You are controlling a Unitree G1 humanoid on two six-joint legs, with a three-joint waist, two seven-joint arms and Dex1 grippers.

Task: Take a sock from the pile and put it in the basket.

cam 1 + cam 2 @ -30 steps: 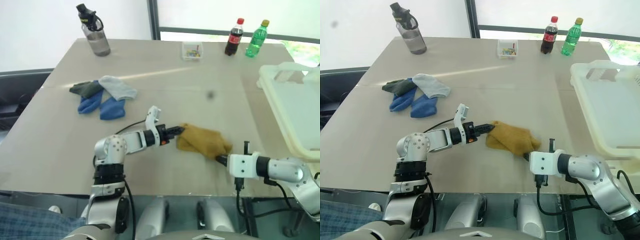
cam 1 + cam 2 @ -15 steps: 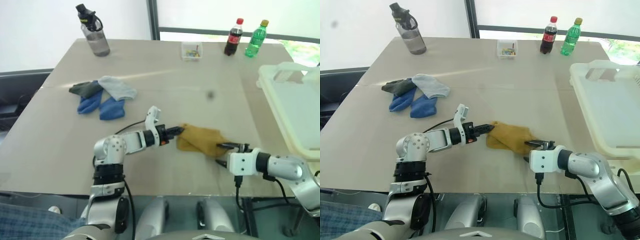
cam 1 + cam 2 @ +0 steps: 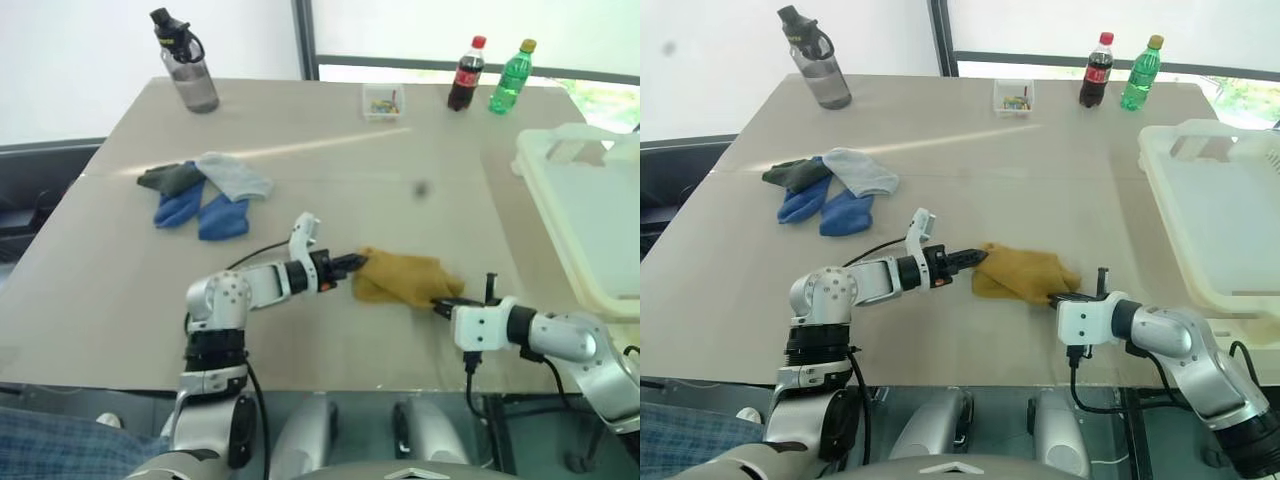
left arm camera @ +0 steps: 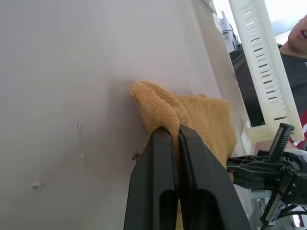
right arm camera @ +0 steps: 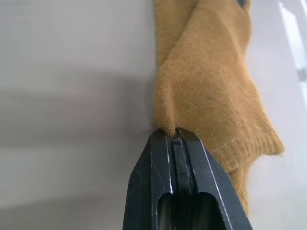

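The mustard-yellow sock (image 3: 402,278) lies crumpled on the table near its front edge, apart from the pile (image 3: 205,190) of blue, grey and dark socks at the left. My left gripper (image 3: 357,262) is shut on the sock's left fold, seen close in the left wrist view (image 4: 169,130). On the sock's right front edge my right gripper (image 3: 440,303) is shut, pinching a bit of knit (image 5: 171,134). The basket (image 3: 560,215), a large whitish bin, stands at the table's right side.
At the back of the table stand a grey water bottle (image 3: 187,65), a small clear box (image 3: 384,101), a cola bottle (image 3: 466,75) and a green bottle (image 3: 512,78). A person (image 4: 293,67) sits beyond the basket.
My right gripper opened beside the sock's right front corner, then shut on that edge. The left gripper kept its grip and stayed still.
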